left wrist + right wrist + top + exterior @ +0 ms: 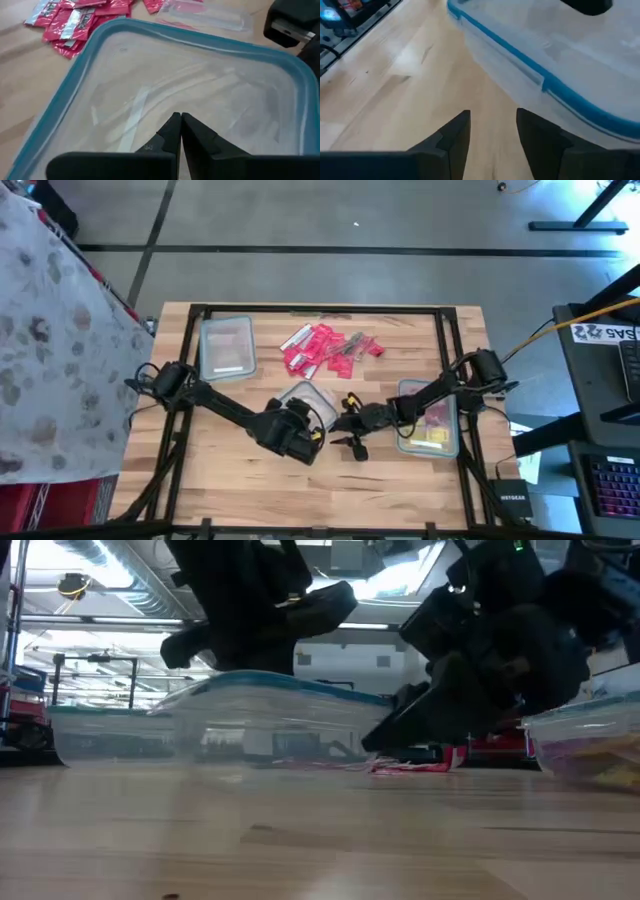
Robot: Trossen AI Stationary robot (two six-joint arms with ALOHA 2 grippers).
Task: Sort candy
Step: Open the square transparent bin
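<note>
Red candy beyond L hand.

The setting is looking like a robotics lab or workshop. A wooden bench is standing on a grey concrete floor, with two dark arms mounted at its left and right edges. Beyond the bench's right edge, a desk is carrying a lit keyboard, with a yellow cable trailing across, and a small network box is sitting at the bench's edge. In the low view, exposed ducts and strip lights are running across an open ceiling.
</note>
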